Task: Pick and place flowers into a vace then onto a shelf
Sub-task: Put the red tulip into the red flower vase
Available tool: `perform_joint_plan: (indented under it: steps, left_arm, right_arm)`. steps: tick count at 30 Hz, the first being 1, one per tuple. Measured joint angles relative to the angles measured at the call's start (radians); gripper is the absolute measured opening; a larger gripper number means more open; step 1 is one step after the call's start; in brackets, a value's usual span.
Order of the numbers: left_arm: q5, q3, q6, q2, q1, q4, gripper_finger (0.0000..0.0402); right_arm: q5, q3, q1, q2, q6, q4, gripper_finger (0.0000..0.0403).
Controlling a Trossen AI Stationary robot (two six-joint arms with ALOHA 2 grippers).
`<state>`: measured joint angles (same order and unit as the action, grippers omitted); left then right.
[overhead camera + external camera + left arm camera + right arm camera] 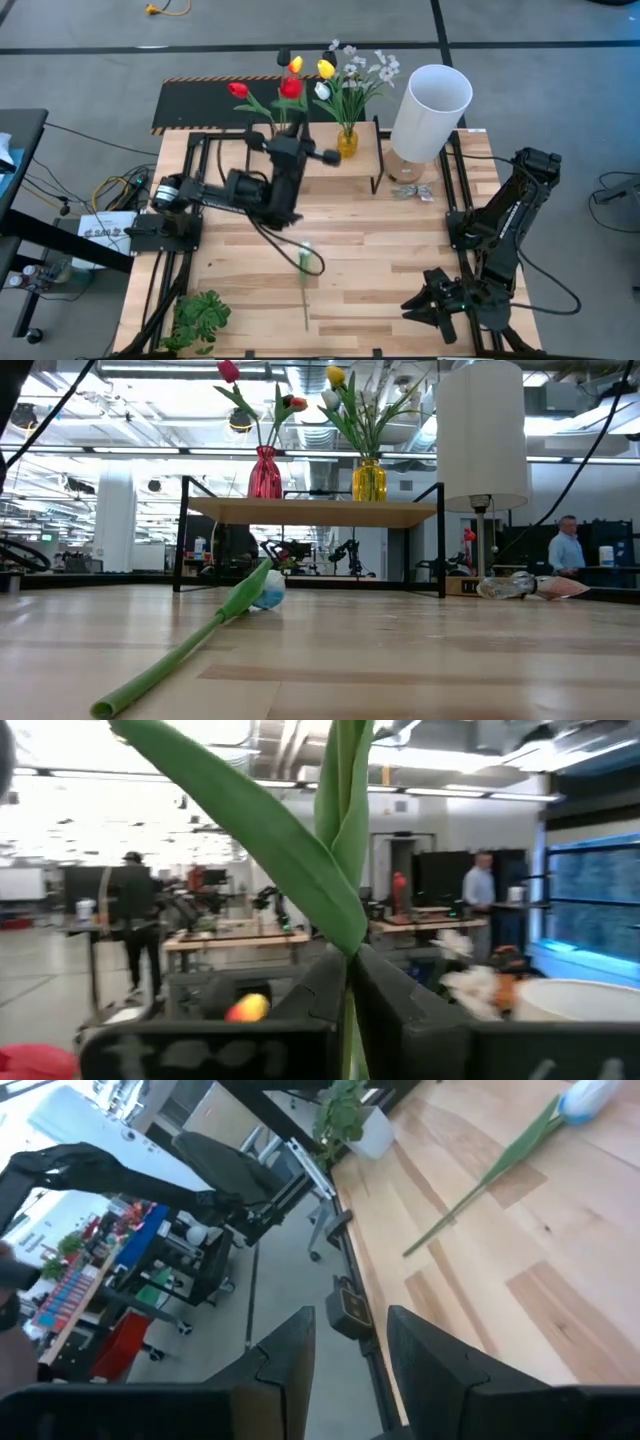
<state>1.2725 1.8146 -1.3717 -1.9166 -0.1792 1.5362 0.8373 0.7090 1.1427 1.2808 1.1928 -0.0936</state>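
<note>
Left fingers (pixel 345 1010): clamped on a green tulip stem (pixel 335 830), over the shelf (pixel 312 512) by the red vase (pixel 265 473).
Held stem axis: upright, blade-like leaf slanting off.
Right fingers (pixel 350 1350): parted, empty, at near right worktop (pixel 380 260) edge.
Loose tulip (pixel 305 275): flat mid-worktop, axis near-to-far, head far; right arm apparently freer for it.

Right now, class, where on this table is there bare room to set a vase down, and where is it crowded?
Free: the bare wood between the lying tulip and the parked right gripper, and in front of the shelf. Crowded: the shelf, with two vases, the lamp, and the left gripper on a stem.
</note>
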Motion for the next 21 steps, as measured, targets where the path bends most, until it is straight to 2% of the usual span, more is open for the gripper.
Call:
perform_joint_plan:
  steps: [10, 21]
  left_arm:
    - [0.037, -0.199, 0.068, 0.141, 0.115, 0.01, 0.0]
    - [0.072, -0.43, 0.197, 0.278, 0.166, 0.013, 0.0]
  right_arm:
    - [0.028, 0.0, -0.005, 0.0, -0.042, -0.027, 0.0118]
    - [0.016, 0.0, -0.043, 0.0, -0.042, -0.027, 0.0118]
